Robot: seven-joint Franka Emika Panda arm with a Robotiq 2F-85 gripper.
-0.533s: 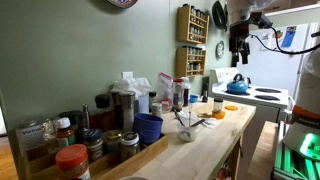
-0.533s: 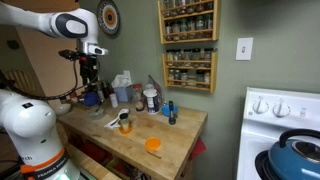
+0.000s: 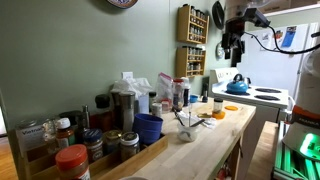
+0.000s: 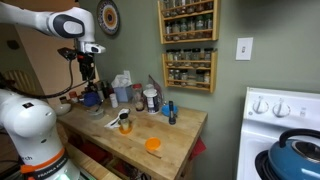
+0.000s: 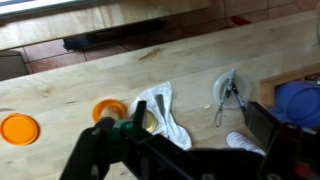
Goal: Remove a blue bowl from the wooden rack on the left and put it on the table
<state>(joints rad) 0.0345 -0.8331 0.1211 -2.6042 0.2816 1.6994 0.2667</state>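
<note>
In an exterior view, the gripper (image 3: 233, 42) hangs high over the table's (image 3: 215, 140) far end, well apart from the bowl (image 3: 148, 127), which sits in the rack (image 3: 110, 163) among jars. In an exterior view, the gripper (image 4: 88, 72) hovers above the table (image 4: 165, 128). In the wrist view, the gripper (image 5: 178, 118) is spread wide and empty (cloth (image 5: 165, 108) beneath); the bowl (image 5: 298, 102) shows at the right edge.
</note>
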